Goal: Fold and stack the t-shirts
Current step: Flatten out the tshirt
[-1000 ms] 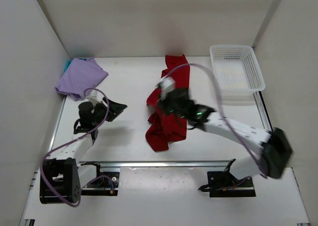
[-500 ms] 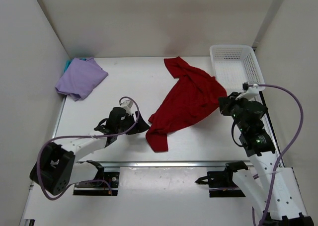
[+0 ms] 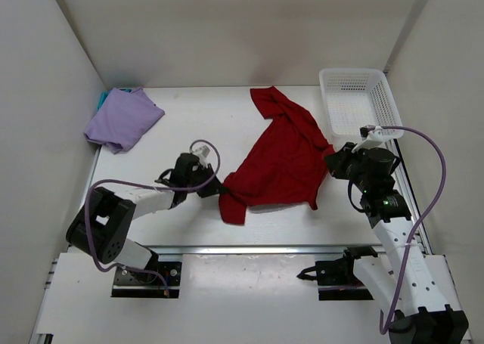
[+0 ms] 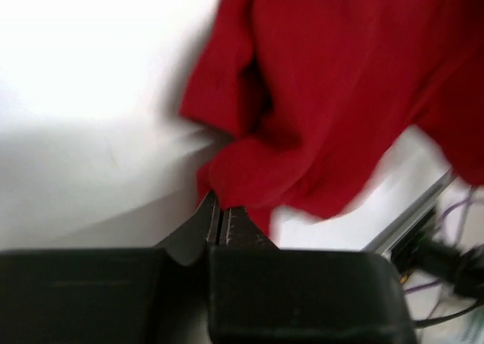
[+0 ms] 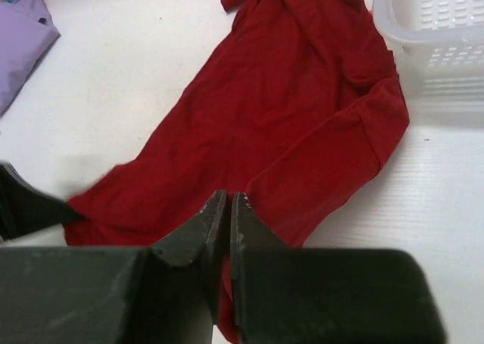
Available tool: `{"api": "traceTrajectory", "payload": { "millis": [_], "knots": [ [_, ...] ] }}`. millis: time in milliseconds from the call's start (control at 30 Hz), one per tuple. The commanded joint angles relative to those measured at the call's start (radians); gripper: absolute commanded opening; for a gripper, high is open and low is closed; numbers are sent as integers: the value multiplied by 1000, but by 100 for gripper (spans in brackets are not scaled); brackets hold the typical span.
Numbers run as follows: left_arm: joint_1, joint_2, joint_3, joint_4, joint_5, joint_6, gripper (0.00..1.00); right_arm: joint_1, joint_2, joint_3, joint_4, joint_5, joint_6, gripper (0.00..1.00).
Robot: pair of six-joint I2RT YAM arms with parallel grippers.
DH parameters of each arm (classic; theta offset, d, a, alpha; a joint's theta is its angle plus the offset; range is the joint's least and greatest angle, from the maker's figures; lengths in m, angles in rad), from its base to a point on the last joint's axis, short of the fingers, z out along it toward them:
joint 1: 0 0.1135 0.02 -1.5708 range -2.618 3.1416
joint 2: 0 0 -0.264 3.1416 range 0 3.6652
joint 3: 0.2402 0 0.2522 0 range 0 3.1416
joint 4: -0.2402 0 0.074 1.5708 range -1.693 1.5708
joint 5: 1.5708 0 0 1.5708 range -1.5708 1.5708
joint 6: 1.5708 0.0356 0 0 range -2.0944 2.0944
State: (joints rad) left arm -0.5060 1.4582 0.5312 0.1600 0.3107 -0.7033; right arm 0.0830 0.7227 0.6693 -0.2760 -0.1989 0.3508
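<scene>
- snapping shut just now, left gripper [image 3: 215,188] sits closed at red shirt's [image 3: 283,159] 8 o'clock corner; shirt lies mid-table, spread wider than before.
- right gripper [image 3: 330,162] stays clamped on its 3 o'clock edge; looks ready for stretching flat.
- cannot tell if left actually pinches cloth, wrist view blurred; teal shirt [image 3: 103,98] mostly hidden under lavender shirt [image 3: 123,117] at table's 10 o'clock.

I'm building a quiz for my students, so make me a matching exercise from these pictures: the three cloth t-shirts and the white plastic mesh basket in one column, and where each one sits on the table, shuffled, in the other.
1. bright red cloth t-shirt
2. pale lavender cloth t-shirt
3. teal cloth t-shirt
4. white plastic mesh basket

A. far right corner
B. peeking out from under another shirt
C. spread across the middle
D. far left corner, on top of another shirt

Pairs: 1-C, 2-D, 3-B, 4-A
</scene>
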Motion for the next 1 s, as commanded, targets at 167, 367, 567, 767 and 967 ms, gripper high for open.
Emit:
{"api": "traceTrajectory", "payload": {
  "millis": [167,367,567,767,967],
  "knots": [
    [290,16,317,-221,102,116,15,-3,17,-2,35,-14,5,0],
    [388,159,409,-198,99,76,75,35,40,-11,44,-45,16,0],
    [448,4,345,-150,-15,53,98,60,47,-14,46,-39,2,0],
    [399,-131,176,-202,-159,120,99,81,52,-30,66,-74,-4,0],
    [333,-84,141,-122,-209,162,99,81,49,-28,87,-116,-7,0]
  ]
}}
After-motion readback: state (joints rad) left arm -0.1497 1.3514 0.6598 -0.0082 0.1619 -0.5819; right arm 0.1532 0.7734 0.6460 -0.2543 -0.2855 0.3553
